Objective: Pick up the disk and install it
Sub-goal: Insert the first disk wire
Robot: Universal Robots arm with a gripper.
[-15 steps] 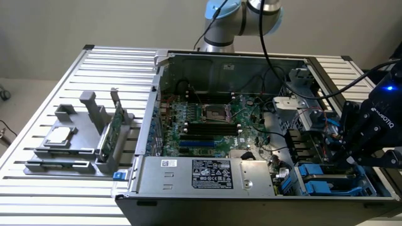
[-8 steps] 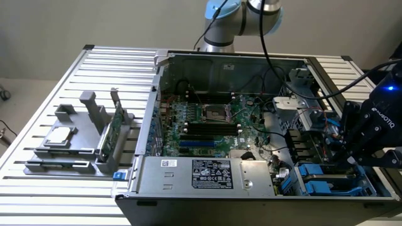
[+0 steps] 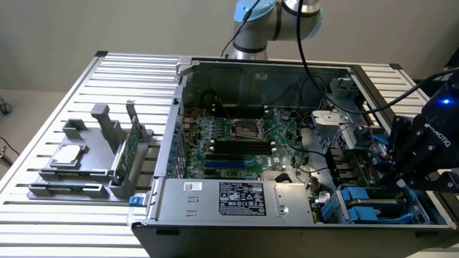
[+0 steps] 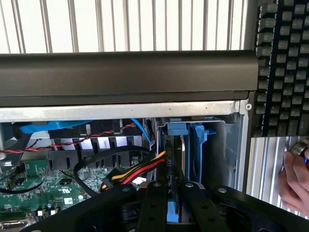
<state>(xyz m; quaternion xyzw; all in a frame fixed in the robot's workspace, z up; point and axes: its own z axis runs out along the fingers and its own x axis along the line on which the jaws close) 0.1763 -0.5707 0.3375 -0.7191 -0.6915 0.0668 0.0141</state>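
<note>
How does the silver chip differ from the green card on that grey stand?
The silver chip lies flat; the green circuit card stands on edge. The chip is small and square, the card longer and thin. Both sit on the grey stand outside the computer case.

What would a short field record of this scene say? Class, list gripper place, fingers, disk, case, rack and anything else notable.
gripper place: gripper inside the open case, at the drive bays on the exterior view's right
fingers: nearly closed on a blue-framed part
disk: blue carrier seen between the fingers, likely the disk
case: lid off, motherboard exposed
rack: grey rack beside the case holds a chip and a green card
other: a person's hand near a keyboard
</note>
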